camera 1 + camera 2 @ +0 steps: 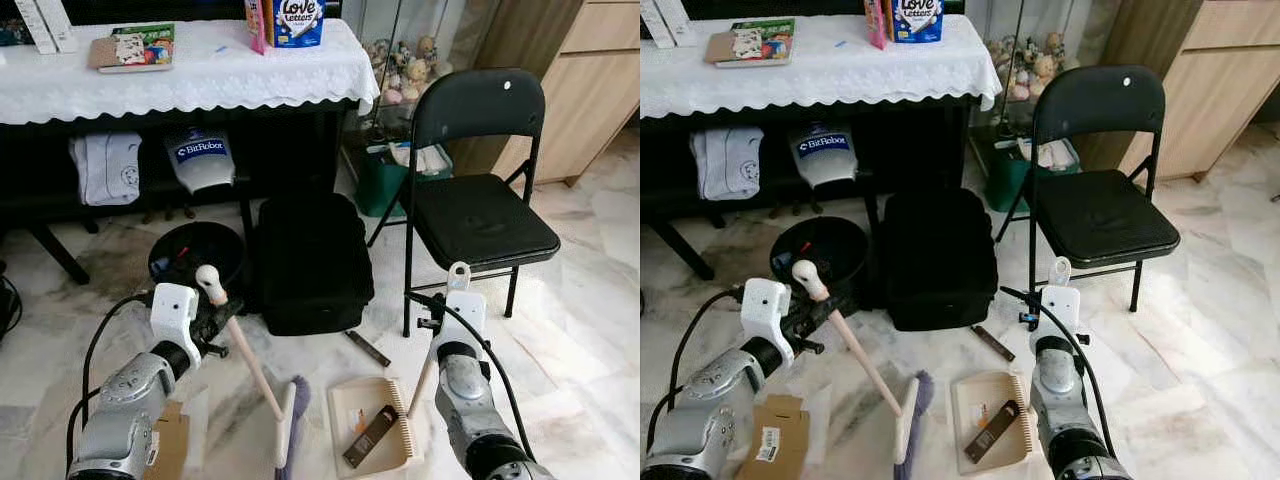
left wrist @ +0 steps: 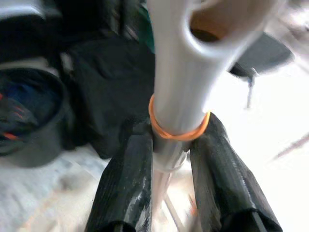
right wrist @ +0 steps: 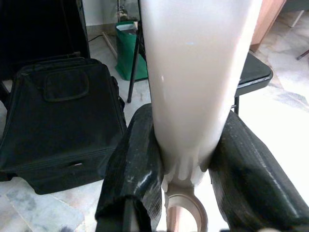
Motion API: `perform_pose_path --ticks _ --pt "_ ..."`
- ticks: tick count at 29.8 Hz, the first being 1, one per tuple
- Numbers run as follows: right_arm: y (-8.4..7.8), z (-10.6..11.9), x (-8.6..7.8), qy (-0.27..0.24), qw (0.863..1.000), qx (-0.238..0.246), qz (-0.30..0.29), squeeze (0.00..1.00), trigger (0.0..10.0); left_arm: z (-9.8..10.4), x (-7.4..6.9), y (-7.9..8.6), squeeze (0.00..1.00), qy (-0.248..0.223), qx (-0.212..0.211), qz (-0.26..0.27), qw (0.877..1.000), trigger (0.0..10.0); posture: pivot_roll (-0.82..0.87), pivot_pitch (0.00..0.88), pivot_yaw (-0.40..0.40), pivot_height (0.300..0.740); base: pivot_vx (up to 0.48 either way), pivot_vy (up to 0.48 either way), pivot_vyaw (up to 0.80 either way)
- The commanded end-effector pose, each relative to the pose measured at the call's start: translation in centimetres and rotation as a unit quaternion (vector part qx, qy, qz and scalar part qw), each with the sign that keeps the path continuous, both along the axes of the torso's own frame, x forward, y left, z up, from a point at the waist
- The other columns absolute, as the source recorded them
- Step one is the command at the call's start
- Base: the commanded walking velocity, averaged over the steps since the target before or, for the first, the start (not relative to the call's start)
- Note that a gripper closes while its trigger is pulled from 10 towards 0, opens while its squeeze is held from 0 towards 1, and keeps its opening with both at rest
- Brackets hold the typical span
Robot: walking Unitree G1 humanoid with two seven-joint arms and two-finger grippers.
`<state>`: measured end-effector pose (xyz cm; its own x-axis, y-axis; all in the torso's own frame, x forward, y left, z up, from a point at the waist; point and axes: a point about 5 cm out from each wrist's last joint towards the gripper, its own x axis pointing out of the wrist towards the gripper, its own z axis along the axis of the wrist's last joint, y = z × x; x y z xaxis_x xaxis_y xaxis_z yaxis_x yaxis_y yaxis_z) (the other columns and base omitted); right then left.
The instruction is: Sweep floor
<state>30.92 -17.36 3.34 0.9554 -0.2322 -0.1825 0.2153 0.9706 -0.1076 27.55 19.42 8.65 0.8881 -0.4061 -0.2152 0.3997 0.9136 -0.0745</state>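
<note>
— Where is the broom?
— The left gripper is clamped on the broom near the handle's top. The handle slants from there down to the bristle head on the marble floor, pointing toward the dustpan.

— And the dustpan?
— The dustpan lies flat just beside the bristles, a dark strip inside. Its pale handle rises toward the right gripper, squeezed between those fingers. A black bag sits beyond.

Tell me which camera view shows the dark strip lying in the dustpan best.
The left eye view: the dark strip lies whole and unblocked, slanting across the dustpan. The right eye view shows it too, but tight beside the right arm. The wrist views look along the held handles and the black bag instead.
</note>
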Motion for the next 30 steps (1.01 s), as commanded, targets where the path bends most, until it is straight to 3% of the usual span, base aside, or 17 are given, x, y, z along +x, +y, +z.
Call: perform_pose_path --ticks 1,10,15,17,23,26,28,29,30 --pt "-0.2 -0.4 -0.2 0.009 1.000 0.002 -0.004 0.00 10.0 -1.5 -1.2 -0.7 0.00 0.058 -0.013 -0.044 0.997 10.0 0.07 0.101 -0.073 0.740 0.000 0.000 0.00" --pt "-0.6 -0.1 0.0 0.004 1.000 -0.001 -0.009 0.00 10.0 -2.2 -3.0 -1.4 0.00 0.117 -0.063 -0.111 0.985 10.0 0.07 0.112 -0.077 0.740 0.000 0.000 0.00" --pt "-0.7 0.0 0.0 0.004 1.000 -0.001 -0.011 0.00 10.0 -2.1 -3.4 -1.9 0.00 0.125 -0.090 -0.125 0.980 10.0 0.06 0.114 -0.078 0.740 0.000 0.000 0.00" --pt "-0.8 0.0 0.0 0.005 1.000 -0.002 -0.012 0.00 10.0 -1.4 -3.3 -2.5 0.00 0.119 -0.127 -0.135 0.975 10.0 0.07 0.116 -0.079 0.740 0.000 0.000 0.00" --pt "-0.8 0.0 0.1 0.004 1.000 -0.001 -0.013 0.00 10.0 0.2 -2.8 -2.4 0.00 0.093 -0.169 -0.132 0.972 10.0 0.07 0.119 -0.079 0.740 0.000 0.000 0.00" --pt "-0.8 0.0 0.1 0.004 1.000 -0.002 -0.013 0.00 10.0 0.4 -2.7 -2.4 0.00 0.087 -0.173 -0.131 0.972 10.0 0.07 0.120 -0.079 0.740 0.000 0.000 0.00" --pt "-0.8 0.1 0.1 0.004 1.000 -0.001 -0.013 0.00 10.0 0.9 -2.0 -2.0 0.00 0.065 -0.171 -0.104 0.978 10.0 0.07 0.119 -0.078 0.740 0.000 0.000 0.00" --pt "-0.8 0.1 0.2 0.004 1.000 -0.001 -0.014 0.00 10.0 1.2 -1.0 -1.3 0.00 0.031 -0.149 -0.052 0.987 10.0 0.07 0.117 -0.078 0.740 0.000 0.000 0.00" --pt "-0.8 0.1 0.2 0.004 1.000 -0.001 -0.014 0.00 10.0 1.2 -1.0 -1.3 0.00 0.031 -0.149 -0.052 0.987 10.0 0.07 0.117 -0.078 0.740 0.000 0.000 0.00"
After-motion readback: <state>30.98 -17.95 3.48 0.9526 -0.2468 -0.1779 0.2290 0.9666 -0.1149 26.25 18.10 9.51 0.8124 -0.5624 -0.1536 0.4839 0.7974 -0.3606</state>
